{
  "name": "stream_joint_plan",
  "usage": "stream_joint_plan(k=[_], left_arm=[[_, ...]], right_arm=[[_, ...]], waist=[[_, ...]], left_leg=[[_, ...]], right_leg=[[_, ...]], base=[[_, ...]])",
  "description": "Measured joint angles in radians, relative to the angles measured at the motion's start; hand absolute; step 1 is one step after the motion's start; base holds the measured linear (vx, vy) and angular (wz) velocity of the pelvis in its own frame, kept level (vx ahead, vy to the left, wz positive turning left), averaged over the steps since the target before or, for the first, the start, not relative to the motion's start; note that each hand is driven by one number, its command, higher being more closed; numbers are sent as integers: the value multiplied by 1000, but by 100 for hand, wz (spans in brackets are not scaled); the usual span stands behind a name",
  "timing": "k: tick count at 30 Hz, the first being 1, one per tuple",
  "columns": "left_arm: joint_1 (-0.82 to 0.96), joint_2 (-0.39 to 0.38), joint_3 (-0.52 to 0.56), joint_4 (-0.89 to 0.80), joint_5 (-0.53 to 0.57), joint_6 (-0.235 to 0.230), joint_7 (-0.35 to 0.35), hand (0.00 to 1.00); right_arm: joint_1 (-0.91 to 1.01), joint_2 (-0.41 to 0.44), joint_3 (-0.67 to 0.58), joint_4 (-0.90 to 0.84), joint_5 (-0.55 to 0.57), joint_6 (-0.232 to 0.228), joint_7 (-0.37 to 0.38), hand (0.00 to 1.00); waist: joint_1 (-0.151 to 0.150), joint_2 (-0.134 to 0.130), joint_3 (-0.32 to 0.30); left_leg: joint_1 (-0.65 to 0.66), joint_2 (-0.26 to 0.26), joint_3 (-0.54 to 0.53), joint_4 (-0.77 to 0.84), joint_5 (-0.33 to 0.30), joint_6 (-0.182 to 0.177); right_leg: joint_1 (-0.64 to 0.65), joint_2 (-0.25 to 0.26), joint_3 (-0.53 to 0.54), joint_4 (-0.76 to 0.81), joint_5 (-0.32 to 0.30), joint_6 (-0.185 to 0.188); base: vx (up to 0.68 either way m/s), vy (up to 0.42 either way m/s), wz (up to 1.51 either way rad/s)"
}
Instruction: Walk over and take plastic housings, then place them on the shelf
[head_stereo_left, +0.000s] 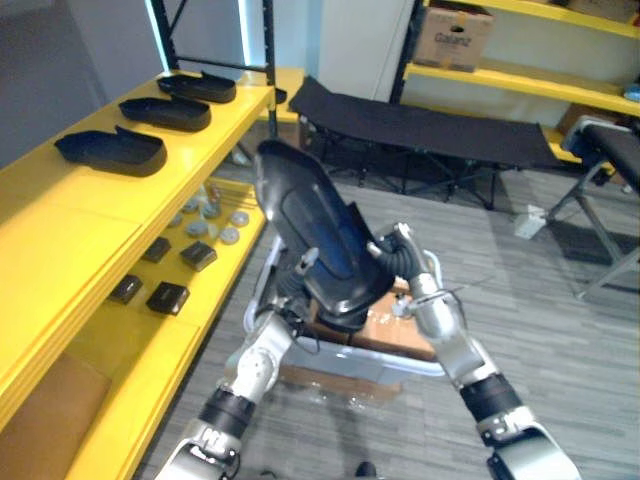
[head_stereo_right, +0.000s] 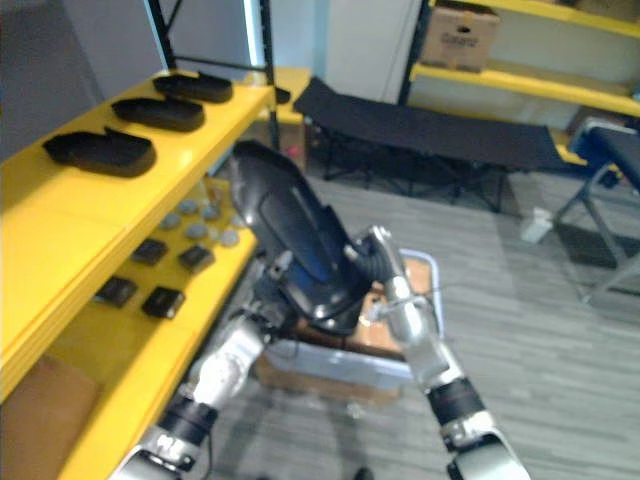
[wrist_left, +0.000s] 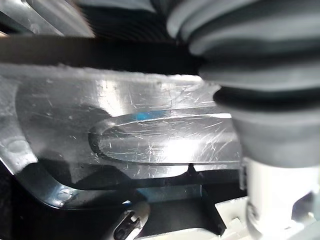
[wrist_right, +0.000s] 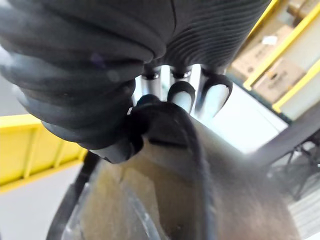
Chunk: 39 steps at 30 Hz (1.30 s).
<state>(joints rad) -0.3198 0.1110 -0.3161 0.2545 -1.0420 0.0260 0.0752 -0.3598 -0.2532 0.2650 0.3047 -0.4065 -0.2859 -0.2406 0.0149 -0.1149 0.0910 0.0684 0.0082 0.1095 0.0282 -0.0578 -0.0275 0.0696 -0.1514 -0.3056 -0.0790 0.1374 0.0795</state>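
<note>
Status: mid-task, on what I judge is the fourth piece.

- Done: three shelved housings lie flat in a row on the top yellow shelf (head_stereo_left: 60, 250), upper left of frame: near (head_stereo_left: 112, 150), middle (head_stereo_left: 165, 112), far (head_stereo_left: 200, 86). Well apart from each other.
- In hand: one black housing (head_stereo_left: 315, 235), centre of frame, in the air just off the shelf's front edge, above a cart (head_stereo_left: 380, 325) on the floor. Not on the shelf yet.
- Right hand (head_stereo_left: 400, 255): clamped on the housing's lower right edge. In the right wrist view its fingers (wrist_right: 214, 95) hook over the rim.
- Left hand (head_stereo_left: 298, 272): at the housing's lower left edge, thumb over the front face. The housing partly covers it, so can't tell the grip.
- Orientation: steeply tilted, long axis diagonal from lower right up to upper left. The upper end points toward the shelf; the broad glossy face is toward the camera.
- Left to do: lay it flat to match the others, whose long axes run roughly left-right in frame, set it down and let go. Likely spot is the bare shelf top at mid left, nearer than the near one.
</note>
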Motion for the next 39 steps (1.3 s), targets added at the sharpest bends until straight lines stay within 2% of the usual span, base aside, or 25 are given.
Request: stream_joint_plan(k=[5, 11, 15, 17, 18, 24, 31, 35, 39], left_arm=[[0, 0, 0, 0, 12, -9, 38, 100], [0, 0, 0, -4, 187, -31, 70, 100], [0, 0, 0, -16, 238, -30, 75, 100], [-20, 0, 0, -21, 298, -32, 80, 100], [-29, 1, 0, -21, 305, -32, 84, 100], [-57, 11, -3, -27, 348, -32, 99, 100], [-74, 41, -9, -74, 434, -31, 114, 100], [-75, 41, -9, -132, 593, -33, 147, 100], [-81, 40, -11, -194, 776, -36, 179, 100]], right_arm=[[2, 13, 3, -7, 0, -22, -11, 100], [20, 15, 5, -9, 2, -24, -26, 100], [28, 14, 4, -11, 20, -25, -33, 100], [33, 12, 4, -12, 40, -33, -57, 100], [33, 12, 4, -12, 40, -33, -65, 0], [33, 9, 4, -13, 43, -21, -66, 0], [33, 10, 21, -8, 111, -7, -64, 0], [35, 11, 29, -3, 143, 4, -62, 0], [46, 20, 30, -3, 239, 1, -23, 0]], waist=[[-1, -4, -3], [-1, -4, -3], [-3, -4, -3], [-5, -4, -3], [-5, -4, -3], [-9, -5, -3], [-22, -5, -3], [-23, -5, -2], [-25, -5, -2]], left_leg=[[-1, 0, 0, 5, 0, 0], [-2, 0, 1, 10, -2, 1], [-2, 0, 4, 13, -4, 1], [-2, 0, 7, 19, -8, 1], [-3, 0, 7, 19, -9, 1], [-9, 1, 8, 37, -18, 2], [-20, 2, 8, 52, -25, 4], [-20, 2, 9, 52, -25, 4], [-20, 2, 10, 50, -26, 4]], right_leg=[[1, -1, 0, 0, 0, 0], [1, -1, 0, 0, 0, 0], [1, -1, 1, 0, 0, 0], [1, -1, 4, 0, 0, 0], [1, -1, 4, 0, 0, 0], [1, -1, 5, -1, 0, 0], [-2, -1, 6, -9, 2, -1], [-4, -1, 6, -9, 2, -1], [-5, -1, 7, -9, 2, -1]], base=[[0, 0, 0], [0, 0, 0], [2, 1, -1], [8, 5, -4], [0, 0, 0], [0, 0, 0], [0, 0, 0], [0, 0, 0], [0, 0, 0]])
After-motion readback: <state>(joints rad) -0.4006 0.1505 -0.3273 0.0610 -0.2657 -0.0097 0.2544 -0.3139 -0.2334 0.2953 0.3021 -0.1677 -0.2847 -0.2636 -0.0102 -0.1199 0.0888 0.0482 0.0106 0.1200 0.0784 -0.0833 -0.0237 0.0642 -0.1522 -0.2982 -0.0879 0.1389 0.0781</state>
